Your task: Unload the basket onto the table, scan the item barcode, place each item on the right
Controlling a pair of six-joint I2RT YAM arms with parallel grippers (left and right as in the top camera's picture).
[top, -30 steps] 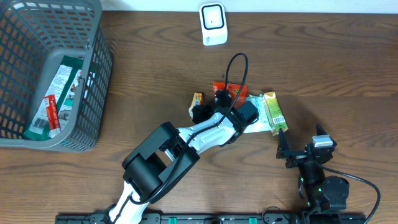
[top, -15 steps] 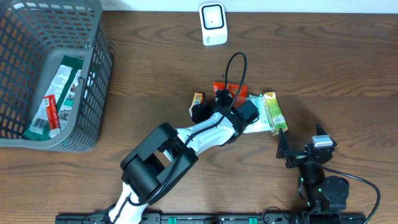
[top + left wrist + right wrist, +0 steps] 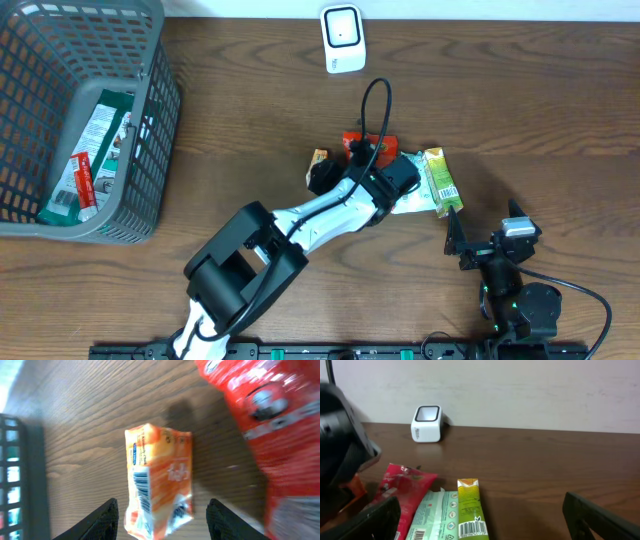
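I work at a mock shop checkout: grey basket [image 3: 160, 105], white barcode scanner [image 3: 341, 38], snack packets [image 3: 437, 178] on a wooden table [image 3: 520, 90].

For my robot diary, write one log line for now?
left gripper: open around orange packet | right gripper: open, empty | scan: not done

Dark wooden table against a plain pale wall.

On my screens the table [image 3: 230, 90] fills nearly the whole overhead view: brown wood with long wavy grain running side to side, mostly matte with a weak sheen. Along the table's far edge the wall [image 3: 530, 390] rises straight up, off-white and faintly mottled, and meets the wood in a clean line. The light over the table looks even and diffuse to me, and the shadows on the wood are soft-edged and short.
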